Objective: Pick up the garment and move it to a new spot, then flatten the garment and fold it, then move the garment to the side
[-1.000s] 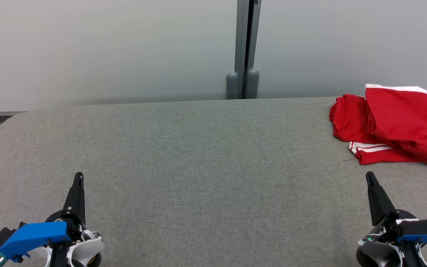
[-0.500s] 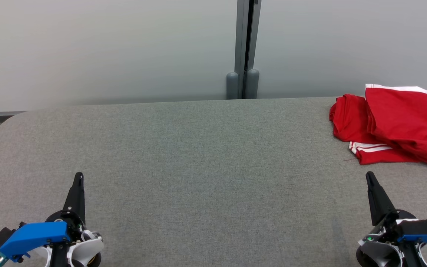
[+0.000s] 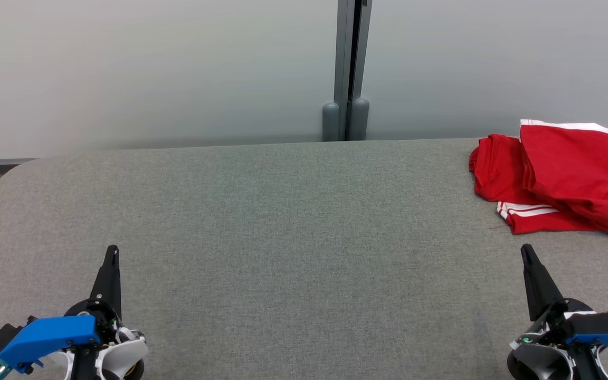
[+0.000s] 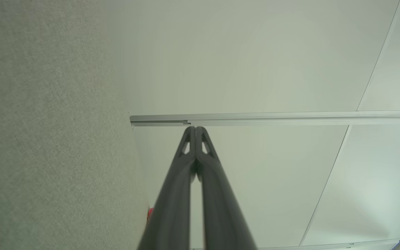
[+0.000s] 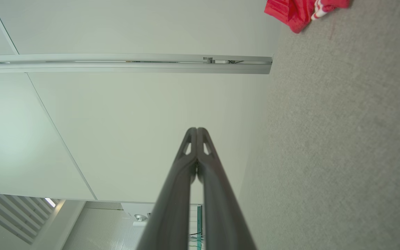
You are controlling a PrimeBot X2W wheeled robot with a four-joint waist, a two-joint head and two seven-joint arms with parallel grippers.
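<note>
A folded red cloth garment [image 3: 562, 179] with white stripe trim lies in the upper right of the head view, on the far right part of a grey felt-covered table [image 3: 283, 237]. Its far side reaches the table's back edge, and its right side comes close to the frame's right border. The table's own right edge is hard to make out there. In the right wrist view part of the garment [image 5: 300, 12] shows at the top edge, right of centre. A small red speck low in the left wrist view may be its edge, though it is too small to be sure.

The black, long-fingered left gripper [image 3: 112, 249] sits at the lower left of the head view, its two fingers pressed together to a single point and holding nothing. In its own wrist view the left gripper [image 4: 195, 129] has its tips meeting. The right gripper [image 3: 525, 248], at the lower right, is likewise closed and empty. It sits below the garment and apart from it, and in its wrist view the right gripper [image 5: 196, 130] has its tips touching.

A broad stretch of grey cloth spreads between the two grippers and up to the back edge. The table's rounded left corner curves in at the middle left. Behind the back edge rises a pale grey wall [image 3: 151, 68], split at top centre by a grey upright post [image 3: 349, 63].
</note>
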